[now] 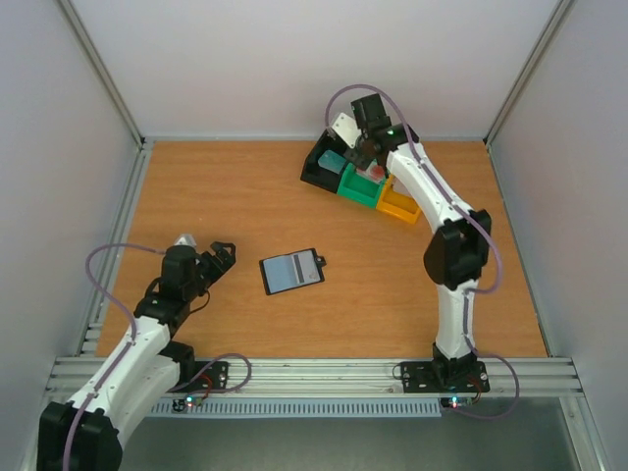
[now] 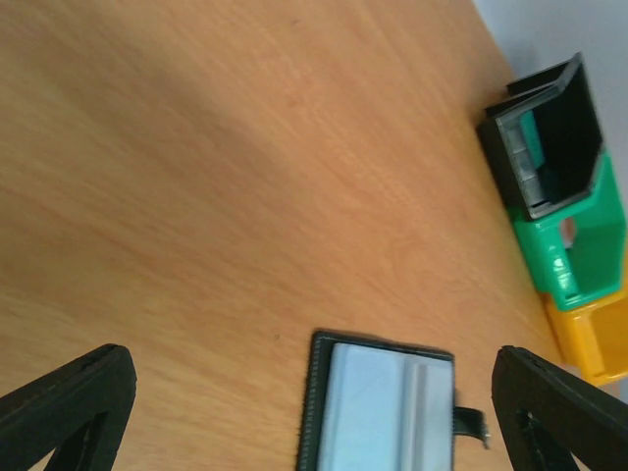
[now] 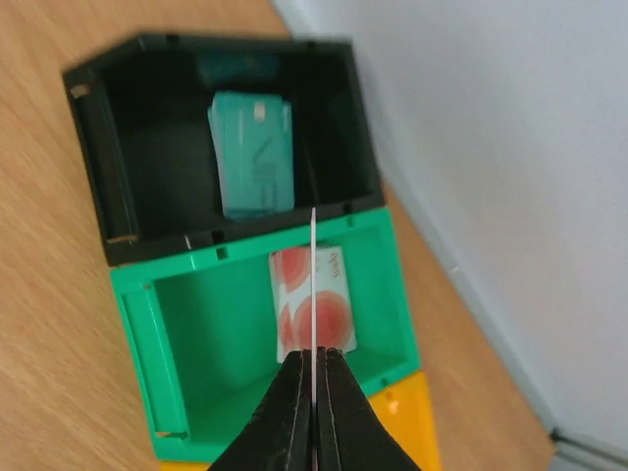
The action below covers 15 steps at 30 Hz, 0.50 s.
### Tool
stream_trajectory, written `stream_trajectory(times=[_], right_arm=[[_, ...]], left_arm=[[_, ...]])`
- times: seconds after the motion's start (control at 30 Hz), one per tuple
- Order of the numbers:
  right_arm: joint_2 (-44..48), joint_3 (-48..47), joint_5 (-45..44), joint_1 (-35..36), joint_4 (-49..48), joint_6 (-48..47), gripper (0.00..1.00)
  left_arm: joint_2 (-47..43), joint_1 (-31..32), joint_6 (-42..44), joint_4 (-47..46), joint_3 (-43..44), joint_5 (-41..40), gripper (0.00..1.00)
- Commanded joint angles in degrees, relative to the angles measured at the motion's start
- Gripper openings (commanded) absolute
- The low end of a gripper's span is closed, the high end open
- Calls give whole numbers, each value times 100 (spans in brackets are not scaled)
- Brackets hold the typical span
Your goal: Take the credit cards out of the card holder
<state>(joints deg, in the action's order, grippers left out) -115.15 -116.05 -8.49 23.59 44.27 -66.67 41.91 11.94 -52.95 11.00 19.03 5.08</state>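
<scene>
Nothing legible shows in any view. The teal card (image 3: 253, 152) lying in the black tray (image 3: 98, 167) carries pale line markings and a small light patch, too blurred to read. The red-and-white card (image 3: 334, 304) in the green tray (image 3: 147, 334) has a tiny mark near one corner, equally unreadable

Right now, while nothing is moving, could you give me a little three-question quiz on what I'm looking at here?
1. True or false: the card holder lies open on the table, with no gripper holding it.
2. Which tray holds the teal card? A black, B green, C orange.
3. What is the right gripper pinching?
Key: 1 true. 2 A, the black tray. 3 A thin white card, seen edge-on.
</scene>
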Motion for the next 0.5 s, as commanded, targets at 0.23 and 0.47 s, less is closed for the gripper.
stream_trajectory(times=[0.23,0.47], right_arm=[[-2006,-1981,-686,-600,1627,-33,1],[-2686,-2311,-1091,-634,1174,-618,1]], left_arm=[[222,-26,518,-651,-250,-417,99],[546,-26,436,-812,-276,-369,99]])
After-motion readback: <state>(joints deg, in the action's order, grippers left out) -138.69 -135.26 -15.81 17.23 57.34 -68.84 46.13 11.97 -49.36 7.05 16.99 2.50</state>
